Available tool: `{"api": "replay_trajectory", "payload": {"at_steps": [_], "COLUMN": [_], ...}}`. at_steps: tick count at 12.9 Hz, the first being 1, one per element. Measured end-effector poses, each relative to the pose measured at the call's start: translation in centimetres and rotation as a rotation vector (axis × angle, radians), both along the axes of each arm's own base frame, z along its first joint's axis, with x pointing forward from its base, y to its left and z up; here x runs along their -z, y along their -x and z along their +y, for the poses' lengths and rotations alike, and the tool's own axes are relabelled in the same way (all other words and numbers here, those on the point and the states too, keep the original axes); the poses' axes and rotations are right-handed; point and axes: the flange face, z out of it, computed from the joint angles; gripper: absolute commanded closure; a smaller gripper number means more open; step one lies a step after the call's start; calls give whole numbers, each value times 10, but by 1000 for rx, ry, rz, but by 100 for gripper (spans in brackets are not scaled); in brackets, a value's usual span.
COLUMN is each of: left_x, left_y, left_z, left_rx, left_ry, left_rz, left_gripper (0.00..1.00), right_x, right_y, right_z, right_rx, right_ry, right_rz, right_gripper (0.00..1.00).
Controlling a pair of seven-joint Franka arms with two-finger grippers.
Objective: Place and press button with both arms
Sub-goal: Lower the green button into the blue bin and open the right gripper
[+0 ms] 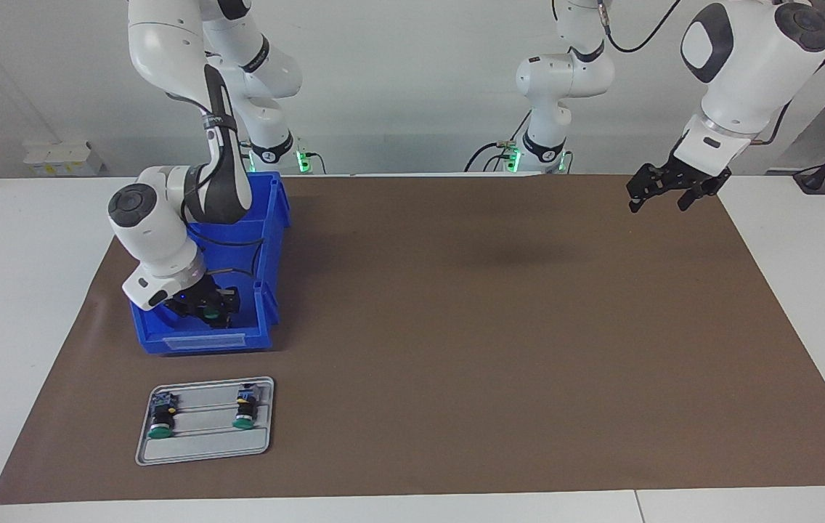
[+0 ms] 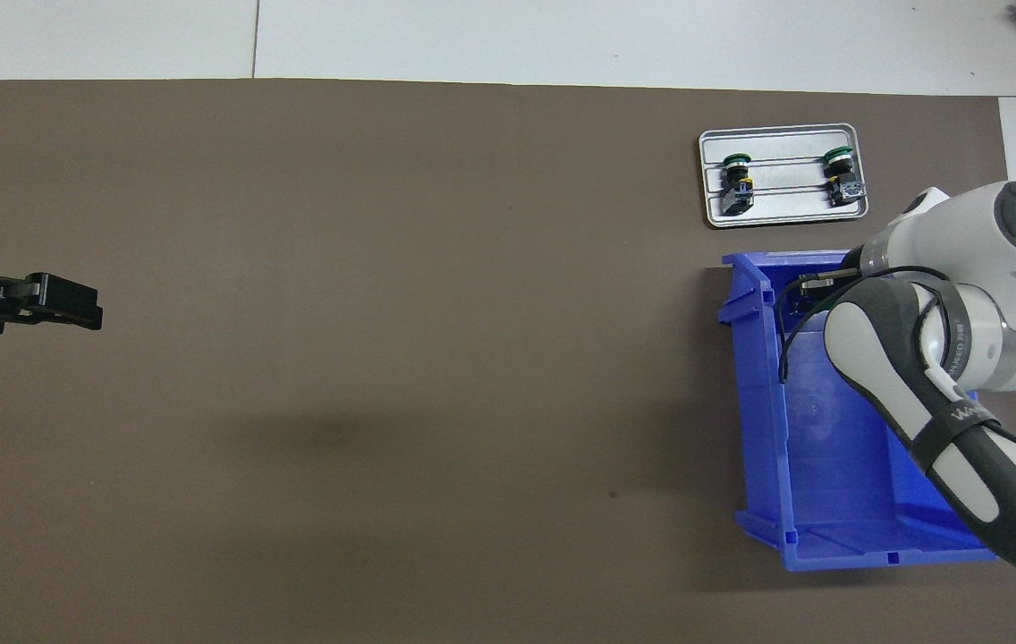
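Overhead view: right arm [image 2: 946, 402] lettering unreadable

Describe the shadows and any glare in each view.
Facing view: a soft, diffuse shadow lies on the brown mat near its middle, and a darker one hugs the blue bin at its base; green indicator lights glow at the arm bases; no glare. Overhead view: a faint broad shadow crosses the mat; the grey tray looks evenly lit, no hot spots.
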Motion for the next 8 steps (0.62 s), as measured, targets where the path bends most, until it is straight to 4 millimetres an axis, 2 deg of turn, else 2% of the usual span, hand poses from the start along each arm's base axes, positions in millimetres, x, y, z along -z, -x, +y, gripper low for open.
{"api": "replay_trajectory", "payload": {"at_steps": [4,6,8], "left_x": [0,0,0], "left_y": [0,0,0], "left_z": [0,0,0], "left_rx": [0,0,0], "left_ry": [0,0,0], "left_rz": [0,0,0], "left_gripper": [0,0,0], "right_x": [-8,-28,-59], "right_y": [-1,1,8], "right_z": [0,1,3], "right_rx": [-1,5,43], "right_ry": [1,3,5], "right_rz": [-16,-29,-38], "right_gripper": [4,3,2]}}
